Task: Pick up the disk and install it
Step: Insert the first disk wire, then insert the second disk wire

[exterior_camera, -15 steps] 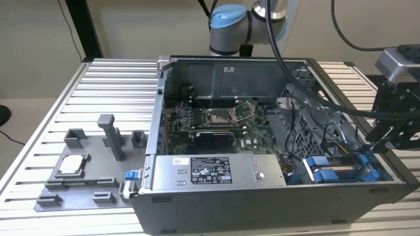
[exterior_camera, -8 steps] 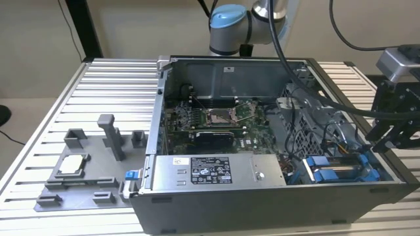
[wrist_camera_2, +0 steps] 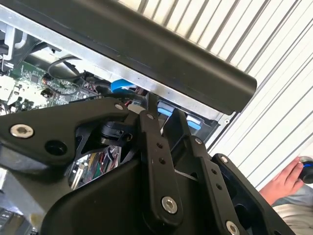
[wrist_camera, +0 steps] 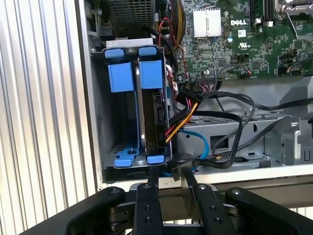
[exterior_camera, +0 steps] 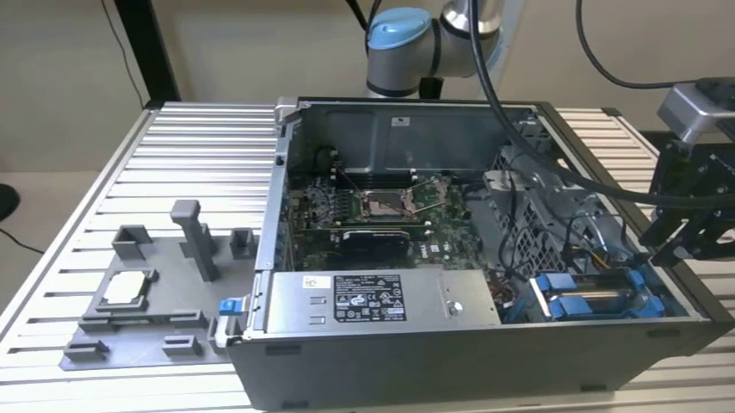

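The disk [wrist_camera: 152, 112] stands on edge in the drive bay at the corner of the open computer case [exterior_camera: 460, 357], its blue frame [wrist_camera: 150, 71] at both ends and cables plugged into its side. In the exterior view the disk [exterior_camera: 597, 297] sits low at the case's right end. My gripper [wrist_camera: 167, 172] hangs just outside the case wall by that bay, apart from the disk. Its black fingers [wrist_camera: 152, 196] stand a narrow gap apart with nothing between them. In the second wrist view the gripper [wrist_camera_2: 164, 117] is above the case rim.
A second blue carrier [wrist_camera: 120, 78] sits beside the disk. Loose cables [wrist_camera: 230, 127] run past the bay over the motherboard [exterior_camera: 379, 206]. A grey box with a black label [exterior_camera: 373, 297] lies along the case front. A grey fixture [exterior_camera: 144, 297] is at the exterior view's left. A person's hand [wrist_camera_2: 283, 182] rests nearby.
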Motion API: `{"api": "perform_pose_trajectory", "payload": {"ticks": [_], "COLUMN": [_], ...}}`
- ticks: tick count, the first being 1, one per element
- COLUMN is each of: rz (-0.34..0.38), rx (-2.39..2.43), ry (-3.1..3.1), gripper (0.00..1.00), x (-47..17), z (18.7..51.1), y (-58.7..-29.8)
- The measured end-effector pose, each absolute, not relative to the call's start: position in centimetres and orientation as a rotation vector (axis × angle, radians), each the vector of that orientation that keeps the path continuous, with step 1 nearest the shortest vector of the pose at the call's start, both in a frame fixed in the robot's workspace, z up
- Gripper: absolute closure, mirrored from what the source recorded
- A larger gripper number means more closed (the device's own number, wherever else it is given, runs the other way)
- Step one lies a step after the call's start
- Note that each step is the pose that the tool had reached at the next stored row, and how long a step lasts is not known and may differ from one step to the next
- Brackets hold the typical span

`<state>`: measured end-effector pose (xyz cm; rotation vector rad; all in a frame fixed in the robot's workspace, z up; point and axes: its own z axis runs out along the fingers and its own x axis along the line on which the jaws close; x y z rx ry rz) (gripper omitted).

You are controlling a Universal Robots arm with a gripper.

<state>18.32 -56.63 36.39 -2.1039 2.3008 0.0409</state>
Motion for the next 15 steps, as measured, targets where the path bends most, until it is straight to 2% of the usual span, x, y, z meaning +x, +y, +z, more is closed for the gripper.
{"api": "perform_pose_trajectory", "payload": {"ticks": [15], "rz": [0.070], "rx": [-2.170], "ry": [2.266], "gripper": [0.00], "x": [18.53], "z": [36.17], "y": [-56.57]}}
